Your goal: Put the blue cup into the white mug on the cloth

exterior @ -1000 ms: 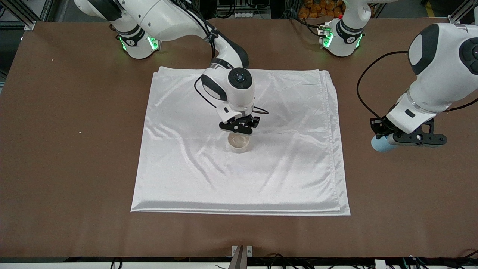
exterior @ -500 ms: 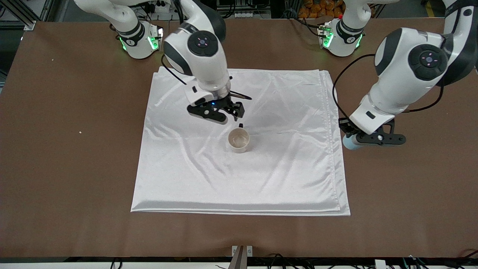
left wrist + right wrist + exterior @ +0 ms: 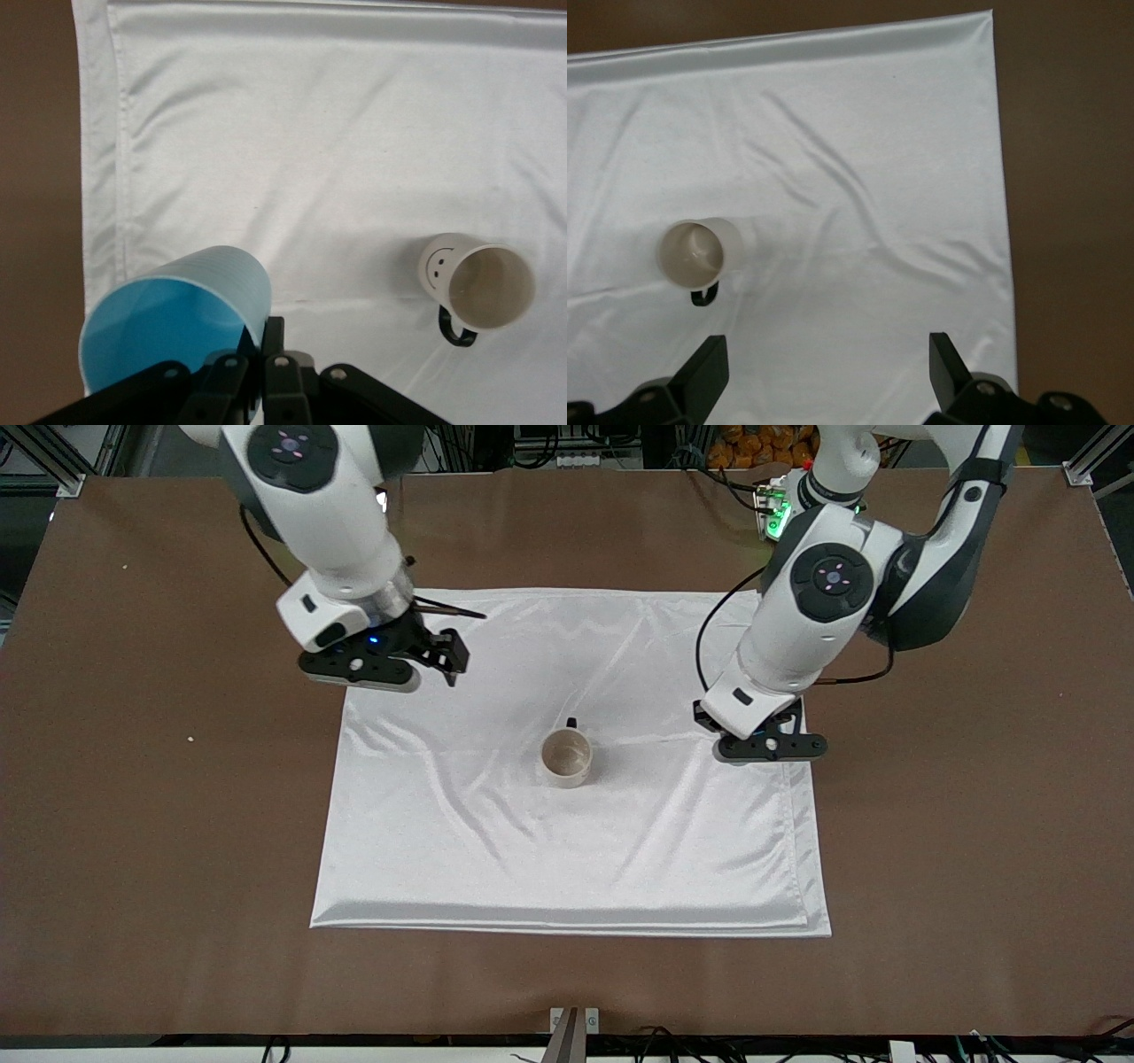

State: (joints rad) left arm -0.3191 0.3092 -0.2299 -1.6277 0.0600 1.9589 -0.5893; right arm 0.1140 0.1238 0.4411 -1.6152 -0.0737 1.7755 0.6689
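Gripping light-blue tapered blue cup (image 3: pixel 177 310): left tool (image 3: pixel 257 372) | right tool (image 3: pixel 824 372): released

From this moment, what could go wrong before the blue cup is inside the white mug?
The left gripper holds the blue cup only at its rim, so it may tilt or slip. The white mug is barely wider, so a small offset could catch its rim. The mug may also slide on the creased cloth.

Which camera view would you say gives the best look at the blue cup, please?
The left wrist view: the blue cup fills the foreground there, its open mouth and ribbed side plain, pinched in the left gripper. In the front view that gripper's body covers it. The right wrist view shows only the white mug on the cloth.
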